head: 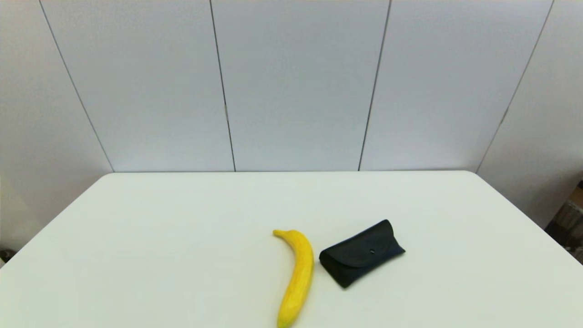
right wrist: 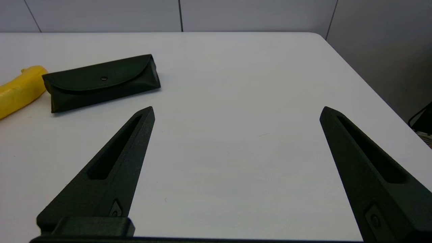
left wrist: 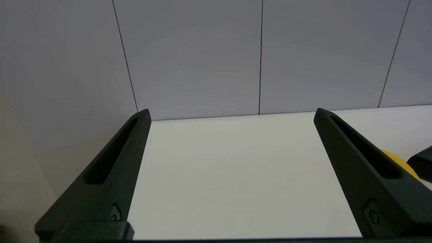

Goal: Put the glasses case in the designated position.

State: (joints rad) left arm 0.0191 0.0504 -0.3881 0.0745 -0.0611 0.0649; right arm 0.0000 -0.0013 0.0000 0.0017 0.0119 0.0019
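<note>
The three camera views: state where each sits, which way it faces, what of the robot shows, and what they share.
Head view: high on the robot, facing forward and down at the white table; no arm shows.
Left wrist view: behind the open left end effector, facing the grey panelled wall.
Right wrist view: behind the open right end effector, low over the table.
Shared: all three show the yellow curved banana and matte black oblong glasses case.

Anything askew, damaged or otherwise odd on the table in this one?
Nothing stands out. The glasses case lies closed and intact, flap snapped, set diagonally beside the banana. Both grippers, left and right, are open and empty.
</note>
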